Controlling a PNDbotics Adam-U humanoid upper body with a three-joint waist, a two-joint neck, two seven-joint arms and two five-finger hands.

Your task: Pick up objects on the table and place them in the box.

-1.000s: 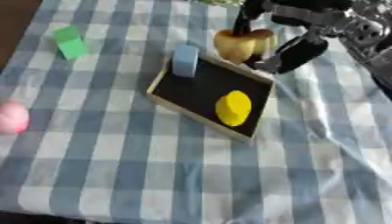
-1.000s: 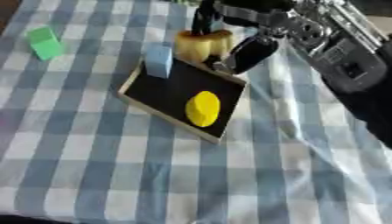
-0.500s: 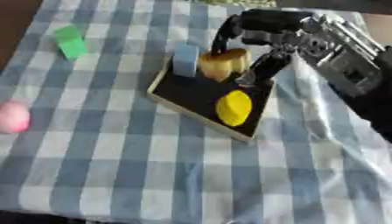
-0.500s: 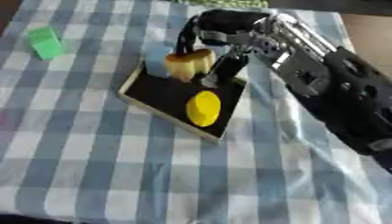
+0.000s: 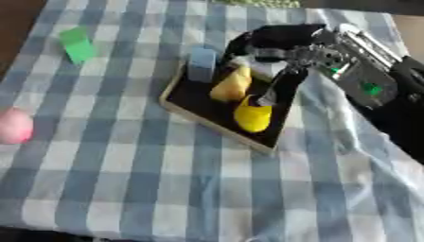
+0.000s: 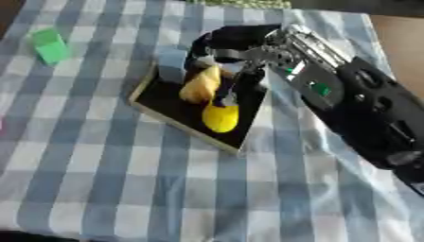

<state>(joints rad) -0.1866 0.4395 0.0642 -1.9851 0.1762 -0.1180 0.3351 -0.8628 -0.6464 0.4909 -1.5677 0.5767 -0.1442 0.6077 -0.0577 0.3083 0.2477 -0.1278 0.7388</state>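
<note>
Tan object (image 5: 231, 85), apparently tilted, in box (image 5: 192, 101).

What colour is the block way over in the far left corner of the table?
Green. The block shows best in the left eye view, on the checked cloth.

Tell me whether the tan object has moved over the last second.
Yes. The tan object has come down from beyond the box's far edge into the box, beside the yellow one, under the right hand.

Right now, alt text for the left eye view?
The robot's right hand reaches over a shallow black box on a blue-checked tablecloth; a tan object and a yellow one lie inside. A pale blue block stands at its far corner, a green block far left, a pink ball at the left edge.
</note>
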